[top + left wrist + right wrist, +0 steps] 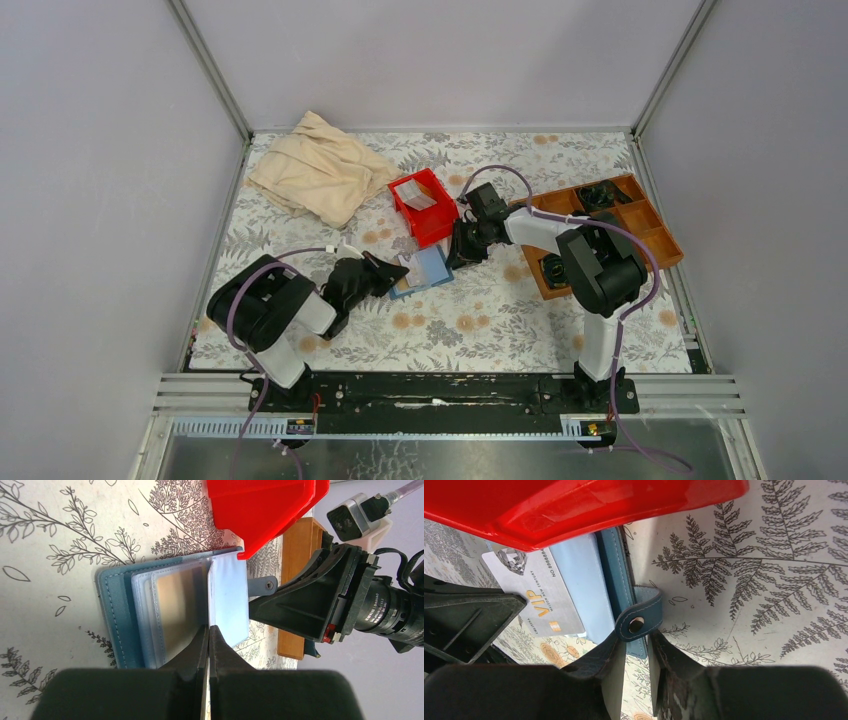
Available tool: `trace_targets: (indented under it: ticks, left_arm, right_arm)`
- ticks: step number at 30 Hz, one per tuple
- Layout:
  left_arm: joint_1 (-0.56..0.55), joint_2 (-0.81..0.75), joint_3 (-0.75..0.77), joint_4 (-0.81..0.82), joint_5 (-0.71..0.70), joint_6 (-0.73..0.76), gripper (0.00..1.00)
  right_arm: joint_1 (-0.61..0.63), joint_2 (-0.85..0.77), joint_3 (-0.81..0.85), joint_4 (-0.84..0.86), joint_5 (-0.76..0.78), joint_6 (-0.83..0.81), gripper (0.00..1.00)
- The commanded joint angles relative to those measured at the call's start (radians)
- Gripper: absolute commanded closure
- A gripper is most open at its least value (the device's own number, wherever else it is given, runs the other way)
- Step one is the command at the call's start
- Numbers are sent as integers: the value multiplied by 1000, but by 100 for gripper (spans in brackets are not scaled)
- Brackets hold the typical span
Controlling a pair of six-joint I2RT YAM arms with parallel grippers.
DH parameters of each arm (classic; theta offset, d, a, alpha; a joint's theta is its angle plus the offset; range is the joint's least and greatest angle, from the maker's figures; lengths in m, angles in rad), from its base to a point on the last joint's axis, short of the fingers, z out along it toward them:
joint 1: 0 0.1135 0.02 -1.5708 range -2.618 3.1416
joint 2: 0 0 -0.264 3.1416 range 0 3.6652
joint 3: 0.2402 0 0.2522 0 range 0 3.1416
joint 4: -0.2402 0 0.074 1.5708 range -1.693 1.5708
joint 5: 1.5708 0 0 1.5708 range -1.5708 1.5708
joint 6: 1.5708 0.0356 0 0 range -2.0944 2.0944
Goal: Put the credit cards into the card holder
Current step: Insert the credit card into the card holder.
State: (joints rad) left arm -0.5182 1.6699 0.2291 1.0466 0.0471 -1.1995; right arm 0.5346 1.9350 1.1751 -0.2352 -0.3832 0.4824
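Observation:
The teal-blue card holder (pixel 432 270) lies open on the table in front of the red bin. My left gripper (pixel 390 270) is shut on a silver credit card (pixel 541 597) marked VIP. In the left wrist view that card (pixel 209 590) is edge-on, standing over the clear slots of the card holder (pixel 117 605), with my right gripper behind it. My right gripper (pixel 636 641) is closed on the far edge of the card holder (pixel 611 570), just under its snap tab (pixel 640 622). More pale cards (pixel 418 197) lie in the bin.
The red bin (pixel 440 222) stands just behind the card holder, and its rim overhangs both wrist views. A brown wooden compartment tray (pixel 655 235) with dark items sits on the right. A beige cloth (pixel 320 172) lies crumpled at the back left.

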Motion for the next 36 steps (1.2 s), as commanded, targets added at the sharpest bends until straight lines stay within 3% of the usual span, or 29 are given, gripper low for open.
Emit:
trace_targets:
  ticks: [1,17,36]
  left_arm:
    - [-9,12,-12,66,-50,-2,100]
    - [-8,-3,-40,58,-32,55,100]
    - [-9,19,-32,70,-8,86,100]
  right_arm:
    - [-5,18,25,-31,12,-15,71]
    - [-12,-19,60,-72,129,-44,64]
    - [12,-54,97,-92,136,-79,65]
